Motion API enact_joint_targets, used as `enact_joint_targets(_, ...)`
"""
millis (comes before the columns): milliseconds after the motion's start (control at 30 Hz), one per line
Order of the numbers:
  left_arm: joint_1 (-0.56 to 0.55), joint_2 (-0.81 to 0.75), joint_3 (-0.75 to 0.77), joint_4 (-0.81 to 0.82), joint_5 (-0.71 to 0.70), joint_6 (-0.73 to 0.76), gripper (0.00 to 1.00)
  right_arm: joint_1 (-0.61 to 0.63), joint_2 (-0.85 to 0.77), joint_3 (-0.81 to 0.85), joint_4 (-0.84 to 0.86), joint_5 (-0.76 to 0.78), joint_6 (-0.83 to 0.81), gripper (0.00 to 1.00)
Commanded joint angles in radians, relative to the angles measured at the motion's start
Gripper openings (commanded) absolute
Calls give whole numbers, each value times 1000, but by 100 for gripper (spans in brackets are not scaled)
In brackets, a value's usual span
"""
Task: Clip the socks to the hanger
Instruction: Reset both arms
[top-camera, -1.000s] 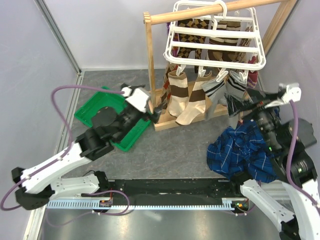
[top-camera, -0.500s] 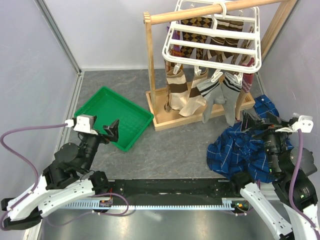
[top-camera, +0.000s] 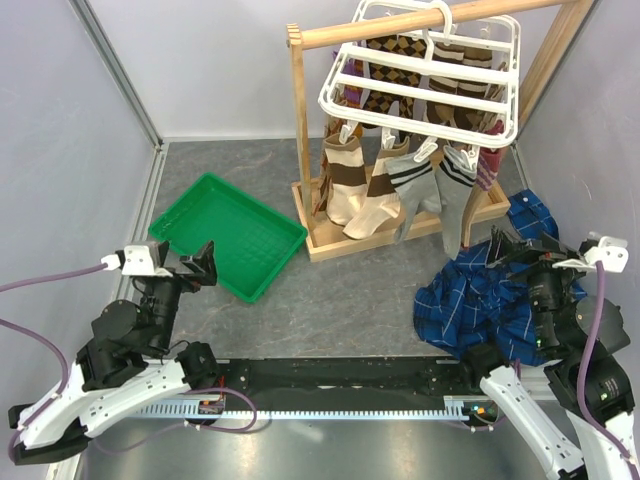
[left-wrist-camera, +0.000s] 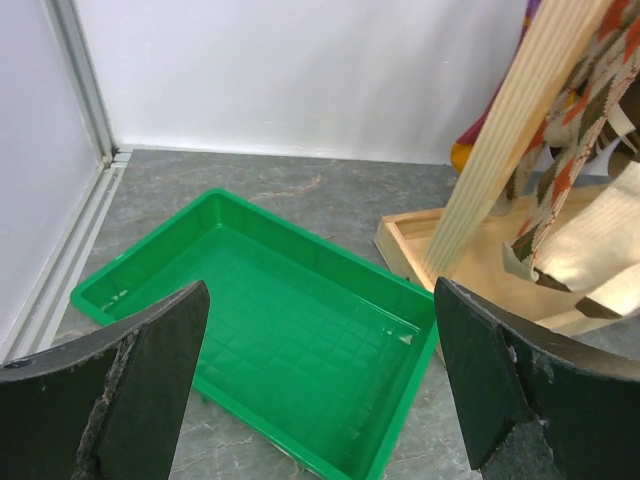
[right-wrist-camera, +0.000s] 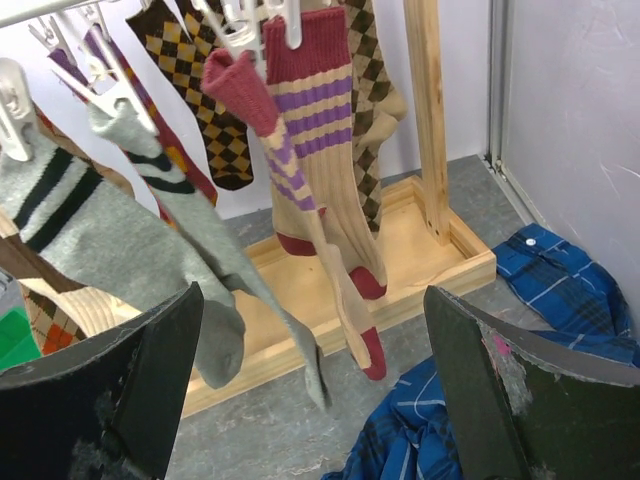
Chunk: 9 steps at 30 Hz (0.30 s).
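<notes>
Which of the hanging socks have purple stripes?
The tan pair with maroon cuffs and toes, beside the wooden post; the grey ones nearby have dark stripes.

The hanger (top-camera: 418, 118) is smooth, glossy white plastic; the socks (right-wrist-camera: 320, 170) are matt ribbed knit. The rail stand (left-wrist-camera: 505, 150) is pale bare wood with visible grain. The green tray (left-wrist-camera: 300, 340) is shiny moulded plastic, the plaid cloth (top-camera: 480, 300) soft woven fabric, the tabletop (top-camera: 350, 290) matt mottled grey.

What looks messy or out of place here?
The blue plaid cloth lies crumpled in a heap on the grey table beside the base of the wooden stand. On the white plastic grid hanger, one tan sock with a maroon cuff hangs twisted, its cuff flopped over.
</notes>
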Motion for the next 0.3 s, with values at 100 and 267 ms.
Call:
enact_joint_targets(100,4,-39,-7,8,-56,13,100,-1,-42,7,-35,49,18,98)
enact_joint_targets(267,4,-26,0,9,-53,16,100,-2,-19,32,-48,45,16,98)
